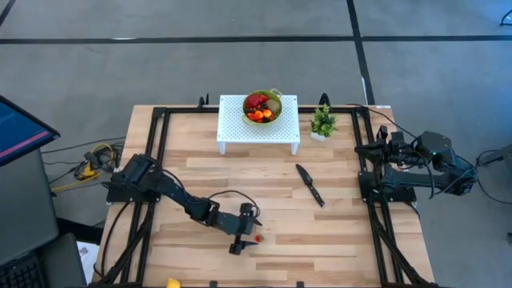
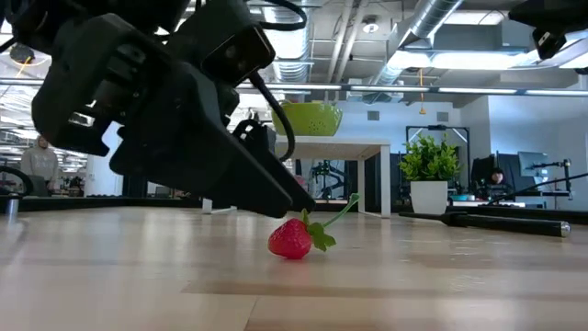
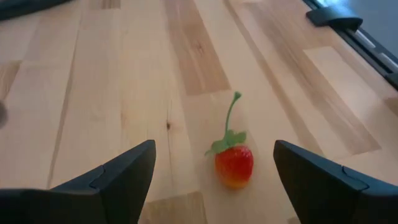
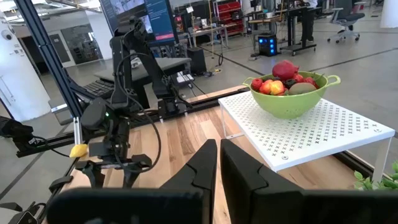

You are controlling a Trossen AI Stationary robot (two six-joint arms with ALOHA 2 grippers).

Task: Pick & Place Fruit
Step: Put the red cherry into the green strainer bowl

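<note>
Counter [image 1: 336, 232]: we saw wood top, white stand [image 1: 258, 128] far centre carrying green bowl [image 1: 264, 106] of fruit. Left gripper [image 1: 250, 238] near centre, fingers spread wide, empty, straddling strawberry [image 3: 234, 165] lying on counter. We judged pick step; next: lower, close on berry. Right gripper [image 4: 219, 163] parked right, shut, empty.

Strawberry [image 3: 234, 165] on table [image 1: 336, 232], between left tool [image 3: 214, 168] fingers.

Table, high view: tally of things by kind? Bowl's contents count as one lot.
Loose strawberry, between the open left gripper's fingers: 1
Green bowl of fruit: 1
White perforated stand: 1
Black knife: 1
Potted plant: 1
Yellow piece at the near edge: 1
Total: 6
</note>
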